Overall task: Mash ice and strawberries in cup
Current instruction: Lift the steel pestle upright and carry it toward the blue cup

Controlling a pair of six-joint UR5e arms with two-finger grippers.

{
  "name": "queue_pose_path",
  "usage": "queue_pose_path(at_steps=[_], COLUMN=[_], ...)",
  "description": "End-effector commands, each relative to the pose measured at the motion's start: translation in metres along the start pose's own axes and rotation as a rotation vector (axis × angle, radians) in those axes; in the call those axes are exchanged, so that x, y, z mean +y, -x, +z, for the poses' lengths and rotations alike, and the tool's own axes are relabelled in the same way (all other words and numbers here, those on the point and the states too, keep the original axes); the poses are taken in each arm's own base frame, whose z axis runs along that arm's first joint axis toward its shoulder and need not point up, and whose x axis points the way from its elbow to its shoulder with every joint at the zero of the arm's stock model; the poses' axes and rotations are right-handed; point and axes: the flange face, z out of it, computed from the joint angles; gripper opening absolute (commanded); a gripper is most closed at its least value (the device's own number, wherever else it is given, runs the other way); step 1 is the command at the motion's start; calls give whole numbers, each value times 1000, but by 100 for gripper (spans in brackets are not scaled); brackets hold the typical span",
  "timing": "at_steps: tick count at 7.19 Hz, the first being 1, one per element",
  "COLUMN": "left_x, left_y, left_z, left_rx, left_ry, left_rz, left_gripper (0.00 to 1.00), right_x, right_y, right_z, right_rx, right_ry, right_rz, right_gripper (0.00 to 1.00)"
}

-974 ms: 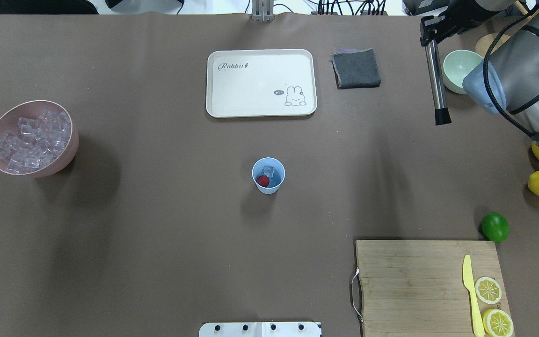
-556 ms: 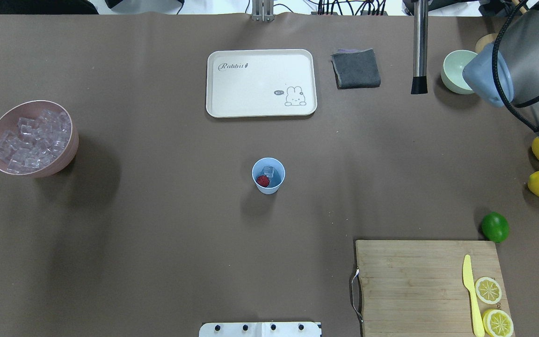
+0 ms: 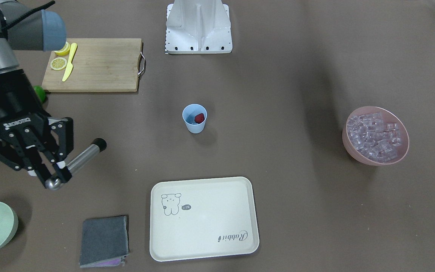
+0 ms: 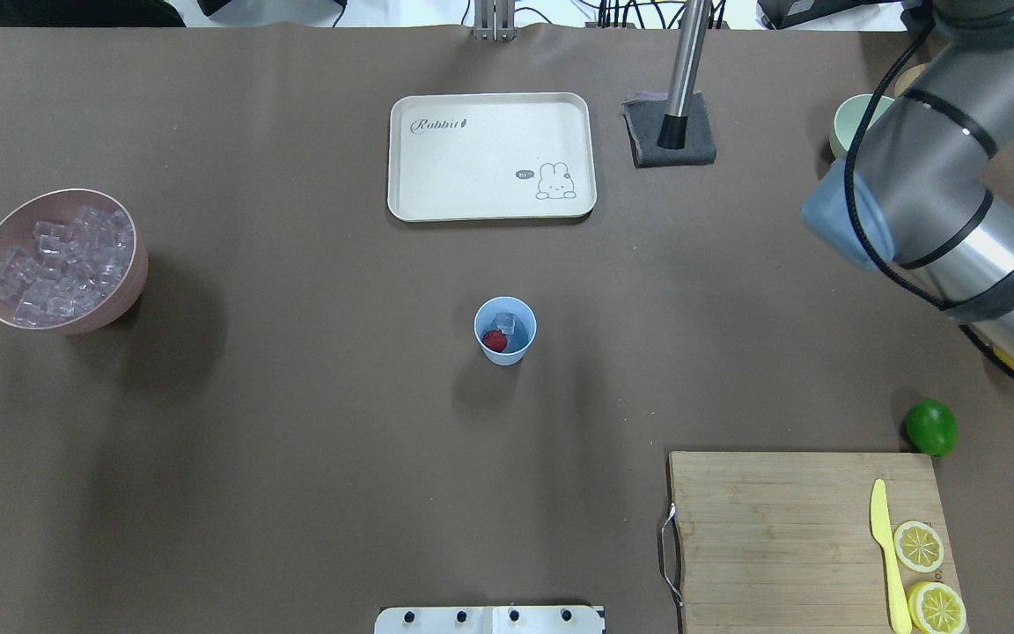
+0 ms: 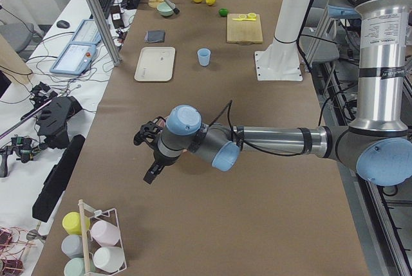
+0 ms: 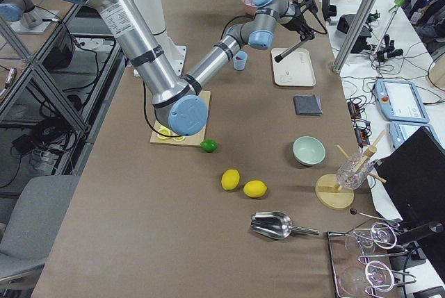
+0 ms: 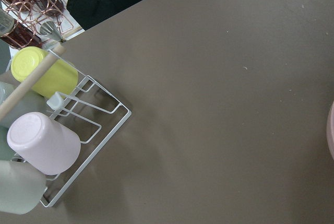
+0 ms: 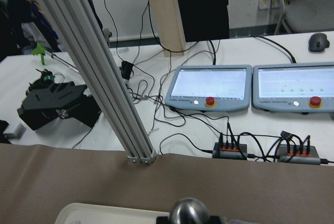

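right gripper (image 3: 59, 170) clamped shut on a steel muddler (image 3: 81, 156), raised off the table on the robot's right.
light blue cup (image 4: 507, 356) upright at mid-table, well apart from both arms; inside, one red strawberry (image 4: 495, 340) touching a cube of ice (image 4: 507, 322). many more cubes heaped in a pink bowl (image 4: 133, 286) at the table's left side. muddler's black tip over a grey cloth (image 4: 692, 145) in the overhead view. left gripper (image 5: 148, 157) high over bare table, open.

Robotics lab, not a kitchen. Brown-covered table (image 4: 296, 396); white arm pedestal (image 3: 198, 26) bolted to it. Beyond far edge: aluminium frame post (image 8: 104, 88), two teach pendants (image 8: 210, 89) with red stop buttons, loose cables (image 8: 172, 114) on a white bench (image 8: 250, 51).
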Motion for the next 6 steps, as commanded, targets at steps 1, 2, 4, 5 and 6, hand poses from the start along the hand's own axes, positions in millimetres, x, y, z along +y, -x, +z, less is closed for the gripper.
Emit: queue_pose_path(at_steps=[1,2,4,5,6], left_x=[9,10,13,20,24], left_y=[6,6,8,7,6], left_z=[10,11,14,15,16], left_rx=[15,15,26,54,59], left_ry=[20,23,30,34,38], left_rz=[-16,-18,-27,-35,-36], left_gripper=[97,97,97,97,97], right_x=[59,75,106,123,158], right_y=[62,91,117,133,153], right_z=[0,-9,-10,-17,-23], right_rx=[-38,-44,-10,-1,-27], right_ry=[-140,-201,-272,-344,-357], right_rz=[11,13,15,25,39], right_gripper=[0,0,0,0,0])
